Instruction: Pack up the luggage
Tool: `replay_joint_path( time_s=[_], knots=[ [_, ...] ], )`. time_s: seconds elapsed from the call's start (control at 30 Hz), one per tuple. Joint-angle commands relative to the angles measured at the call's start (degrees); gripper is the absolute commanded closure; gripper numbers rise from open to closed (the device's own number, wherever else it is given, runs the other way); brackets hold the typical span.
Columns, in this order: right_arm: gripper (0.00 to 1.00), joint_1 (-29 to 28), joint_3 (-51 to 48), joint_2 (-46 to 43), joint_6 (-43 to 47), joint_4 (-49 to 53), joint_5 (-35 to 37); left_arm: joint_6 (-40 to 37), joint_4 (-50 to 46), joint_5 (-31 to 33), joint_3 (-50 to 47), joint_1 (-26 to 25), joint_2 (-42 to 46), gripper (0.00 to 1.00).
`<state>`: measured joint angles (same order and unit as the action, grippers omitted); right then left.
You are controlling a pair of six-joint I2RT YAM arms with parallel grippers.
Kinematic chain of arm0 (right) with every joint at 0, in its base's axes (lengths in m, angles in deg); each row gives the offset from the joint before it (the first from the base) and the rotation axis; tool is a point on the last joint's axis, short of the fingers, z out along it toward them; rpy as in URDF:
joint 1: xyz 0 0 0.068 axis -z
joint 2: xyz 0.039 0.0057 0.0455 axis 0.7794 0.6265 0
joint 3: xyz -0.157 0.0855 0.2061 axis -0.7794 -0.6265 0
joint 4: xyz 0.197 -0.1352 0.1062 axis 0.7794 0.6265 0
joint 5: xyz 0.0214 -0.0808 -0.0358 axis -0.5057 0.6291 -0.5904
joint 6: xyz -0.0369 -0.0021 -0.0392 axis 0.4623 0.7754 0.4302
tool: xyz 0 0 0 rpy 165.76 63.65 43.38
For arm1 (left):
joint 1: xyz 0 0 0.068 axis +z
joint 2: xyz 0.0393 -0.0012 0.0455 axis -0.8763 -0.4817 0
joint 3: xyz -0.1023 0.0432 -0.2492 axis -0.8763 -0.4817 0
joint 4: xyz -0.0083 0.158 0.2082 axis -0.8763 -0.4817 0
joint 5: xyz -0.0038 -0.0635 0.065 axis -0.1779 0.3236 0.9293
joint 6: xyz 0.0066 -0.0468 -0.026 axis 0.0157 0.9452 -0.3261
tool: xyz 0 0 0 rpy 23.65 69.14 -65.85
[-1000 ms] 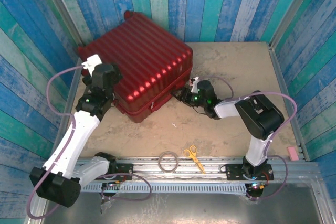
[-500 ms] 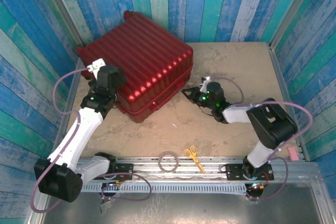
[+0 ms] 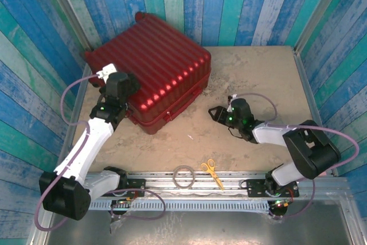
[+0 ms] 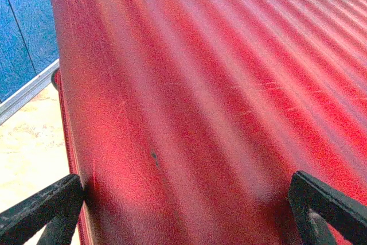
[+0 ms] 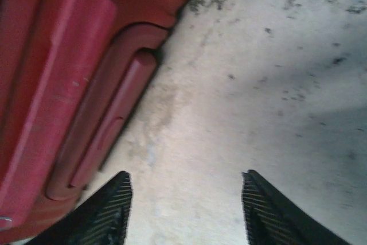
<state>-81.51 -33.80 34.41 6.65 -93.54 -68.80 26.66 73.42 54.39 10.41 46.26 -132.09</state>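
Closed red suitcase (image 3: pixel 153 73) lies flat, far-left on the table (image 3: pixel 258 78); my left end effector (image 4: pixel 183 210), jaws wide and empty, is at its near-left edge, so nearer, while my right end effector (image 5: pixel 184 196), part-open and empty, sits clear of its handle side.

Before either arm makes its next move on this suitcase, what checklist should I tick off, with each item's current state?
1. luggage halves together: ok, the shell looks shut in the top view.
2. Zip fully fastened: cannot tell.
3. left gripper open: ok, its fingers are spread wide over the ribbed shell.
4. right gripper empty: ok, open above bare table, beside the luggage and apart from it.
5. scissors and grey ring out of the way: ok, both lie by the near rail, away from both grippers.
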Motion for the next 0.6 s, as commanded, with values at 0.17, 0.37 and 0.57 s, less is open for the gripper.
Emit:
replay_joint_path(
  time_s=[0.17,0.37,0.57],
  knots=[
    [0.41,-3.53,12.04,8.83,-2.72,-2.63,-4.07,-3.13,2.05,6.19,-2.19,-0.25,6.69,0.07],
    [0.45,-5.2,18.85,17.03,-6.83,-0.96,-3.98,-3.22,0.64,7.04,-3.11,-0.19,8.18,0.07],
    [0.49,-7.46,28.02,22.03,-5.4,12.93,0.12,-1.12,-0.83,7.78,-3.71,-0.21,8.28,0.06]
  ],
)
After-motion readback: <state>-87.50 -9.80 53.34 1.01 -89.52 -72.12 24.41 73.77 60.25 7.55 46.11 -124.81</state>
